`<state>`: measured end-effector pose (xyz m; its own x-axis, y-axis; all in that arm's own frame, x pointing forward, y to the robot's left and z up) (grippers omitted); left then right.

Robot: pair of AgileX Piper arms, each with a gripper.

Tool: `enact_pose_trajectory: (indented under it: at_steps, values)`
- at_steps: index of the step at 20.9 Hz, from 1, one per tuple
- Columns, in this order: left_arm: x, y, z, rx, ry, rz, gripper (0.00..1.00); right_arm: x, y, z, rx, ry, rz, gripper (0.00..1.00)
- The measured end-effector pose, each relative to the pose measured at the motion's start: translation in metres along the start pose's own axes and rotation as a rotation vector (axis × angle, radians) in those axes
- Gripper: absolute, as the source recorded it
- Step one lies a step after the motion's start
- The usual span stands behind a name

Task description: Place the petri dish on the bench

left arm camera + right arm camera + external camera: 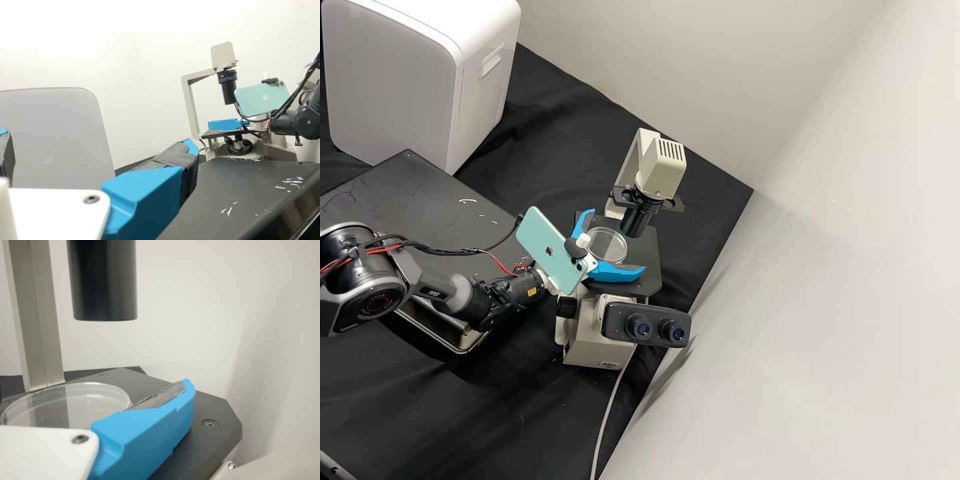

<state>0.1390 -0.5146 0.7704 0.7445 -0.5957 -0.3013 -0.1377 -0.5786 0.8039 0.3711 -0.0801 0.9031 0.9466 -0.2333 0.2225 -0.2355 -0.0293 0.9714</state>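
Observation:
A clear petri dish (608, 245) lies flat on the black stage (647, 283) of a beige microscope, just under its dark condenser tube (637, 219). My right gripper (617, 241) comes in from the left and stands open, one blue finger on each side of the dish. In the right wrist view the dish (65, 405) sits close beside the inner pad of one finger (150, 427). My left gripper (95, 142) is open with nothing between its fingers, well away from the microscope (220, 90), low over a dark plate (250, 190). From there the right gripper (225, 123) is seen at the stage.
A white box (413, 73) stands at the back left. A dark metal plate (420, 193) lies left of the microscope. The eyepieces (647, 328) jut toward the front. A pale wall (853, 267) runs close along the right. A grey cable (607, 413) trails forward.

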Motion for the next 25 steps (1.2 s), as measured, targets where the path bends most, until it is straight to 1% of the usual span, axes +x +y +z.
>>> enact_pose_trajectory:
  at_steps: [1, 2, 7, 13, 16, 18, 21, 25]
  values:
    - [0.0, 0.0, 0.0, 0.0, 0.0, 0.0, 1.0, 0.0003, 0.0003, -0.0003, 0.0, 0.001, 0.001, 1.0]
    - [0.0, 0.0, 0.0, 0.0, 0.0, 0.0, 1.0, 0.0007, 0.0002, -0.0001, 0.0, 0.001, 0.001, 0.0]
    - [0.0, 0.0, 0.0, 0.0, 0.0, 0.0, 1.0, 0.0011, -0.0013, 0.0016, 0.001, -0.001, 0.0, 0.0]
    - [0.0, 0.0, 0.0, 0.0, 0.0, 0.0, 1.0, 0.0029, -0.0006, 0.0009, 0.0, 0.004, 0.004, 0.0]
    - [0.0, 0.0, 0.0, 0.0, 0.0, 0.0, 1.0, 0.0029, -0.0006, 0.0009, 0.008, 0.004, 0.004, 0.0]
    - [0.0, 0.0, 0.0, -0.004, 0.0, 0.0, 1.0, 0.0029, -0.0006, 0.0009, 0.011, 0.004, 0.004, 0.0]
    - [-0.0002, 0.0001, -0.0014, -0.002, 0.009, 0.0, 1.0, 0.0029, -0.0006, 0.0009, 0.016, 0.004, 0.004, 0.0]
    - [-0.0002, 0.0001, -0.0014, -0.002, 0.009, 0.0, 1.0, 0.0031, -0.0005, 0.0007, 0.052, 0.005, 0.005, 0.0]
